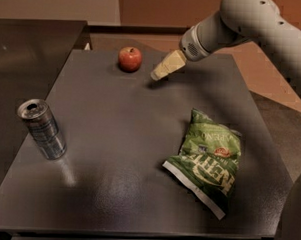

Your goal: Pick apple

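While the apple (129, 58) sits near the table (113, 165) edge, the gripper (157, 75) is alongside.

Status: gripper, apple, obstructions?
Gripper low beside apple, not touching. Apple on far side of table. Nothing between them; can and chip bag well off.

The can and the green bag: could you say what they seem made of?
Can: likely aluminium, shiny silver with a bright rim. Chip bag: seemingly glossy plastic film, creased and glinting. The gripper hovers just right of the apple, far from both.
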`<state>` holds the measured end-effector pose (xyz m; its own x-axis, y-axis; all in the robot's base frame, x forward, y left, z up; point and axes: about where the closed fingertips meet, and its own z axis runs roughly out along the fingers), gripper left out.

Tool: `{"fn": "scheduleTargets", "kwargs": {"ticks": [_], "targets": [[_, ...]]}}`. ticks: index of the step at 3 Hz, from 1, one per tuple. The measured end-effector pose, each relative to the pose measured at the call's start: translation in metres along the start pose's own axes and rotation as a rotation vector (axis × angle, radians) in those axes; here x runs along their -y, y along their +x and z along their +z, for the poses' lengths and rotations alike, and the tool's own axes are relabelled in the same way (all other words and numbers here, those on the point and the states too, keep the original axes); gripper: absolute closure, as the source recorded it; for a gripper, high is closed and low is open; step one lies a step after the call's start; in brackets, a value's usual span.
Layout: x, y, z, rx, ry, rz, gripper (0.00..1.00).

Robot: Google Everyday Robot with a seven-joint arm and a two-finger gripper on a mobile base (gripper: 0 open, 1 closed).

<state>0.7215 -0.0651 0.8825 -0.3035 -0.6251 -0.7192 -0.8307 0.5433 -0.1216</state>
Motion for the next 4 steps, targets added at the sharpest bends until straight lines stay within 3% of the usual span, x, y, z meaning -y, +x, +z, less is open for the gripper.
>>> {"fn": "scheduleTargets", "kwargs": {"ticks": [2,4], "targets": [[-0.017,-0.03,0.046,0.075,-0.045,0.021,0.0],[-0.032,-0.052,0.08,0.117,-0.042,0.009,0.0]]}}
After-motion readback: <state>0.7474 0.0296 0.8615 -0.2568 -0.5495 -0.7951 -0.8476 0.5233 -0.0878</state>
